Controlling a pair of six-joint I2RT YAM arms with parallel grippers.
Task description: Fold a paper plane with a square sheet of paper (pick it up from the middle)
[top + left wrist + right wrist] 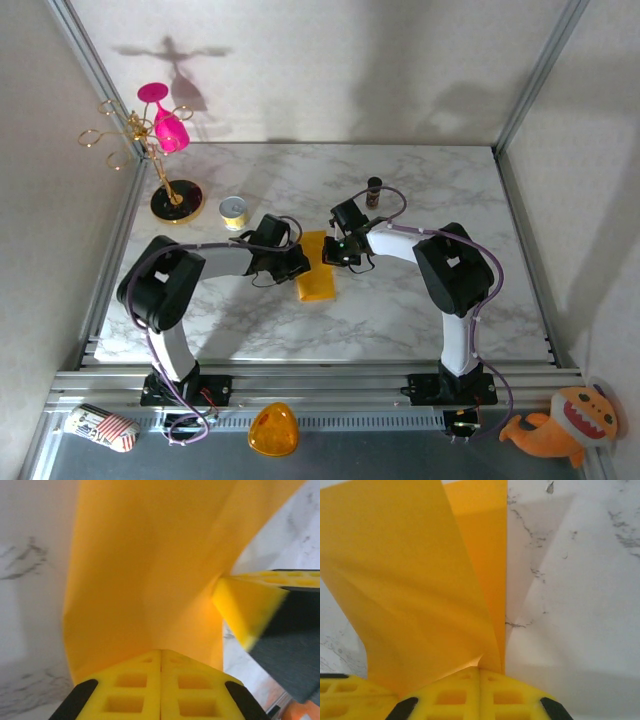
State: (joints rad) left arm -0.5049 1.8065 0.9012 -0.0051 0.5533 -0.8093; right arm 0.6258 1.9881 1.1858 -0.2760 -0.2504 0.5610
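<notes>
Matte orange paper (320, 280), creased, pinched in right pincer (479, 671)

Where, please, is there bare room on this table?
Bare marble tabletop lies right of the right arm and along the near edge between both bases. The centre is crowded: left gripper is over and right gripper pinches the folded orange-yellow paper sheet.

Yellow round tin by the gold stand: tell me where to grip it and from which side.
Grip the yellow round tin across its curved side wall, coming down from above. It stands upright, lid up, and the gold stand's black base sits close on its left, so a sideways approach looks tighter.
</notes>
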